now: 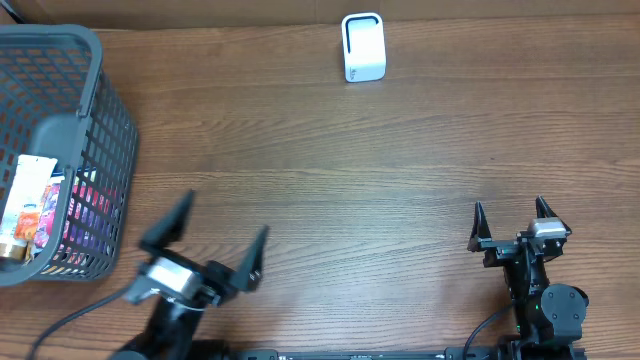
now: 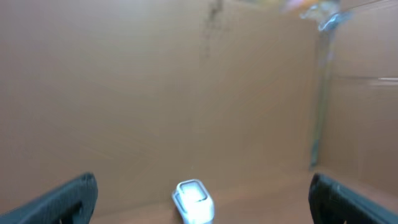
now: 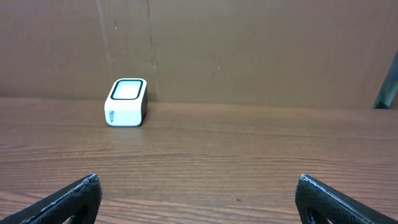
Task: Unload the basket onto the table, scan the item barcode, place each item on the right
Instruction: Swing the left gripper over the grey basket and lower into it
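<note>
Both tools stand wide open and empty. The left tool (image 1: 222, 222) sits near the grey basket (image 1: 88, 70), likely so it can reach in for an item, while the right tool (image 1: 510, 207) hangs well apart on the table's (image 1: 330, 170) other side. The goods to scan, a white tube (image 1: 25, 200) among them, lie in the basket. The white scanner (image 1: 362, 47) stands at the far edge. Only the overhead view shows the basket. The wrist views show just the scanner before brown cardboard (image 3: 249, 50), the left one blurred.
</note>
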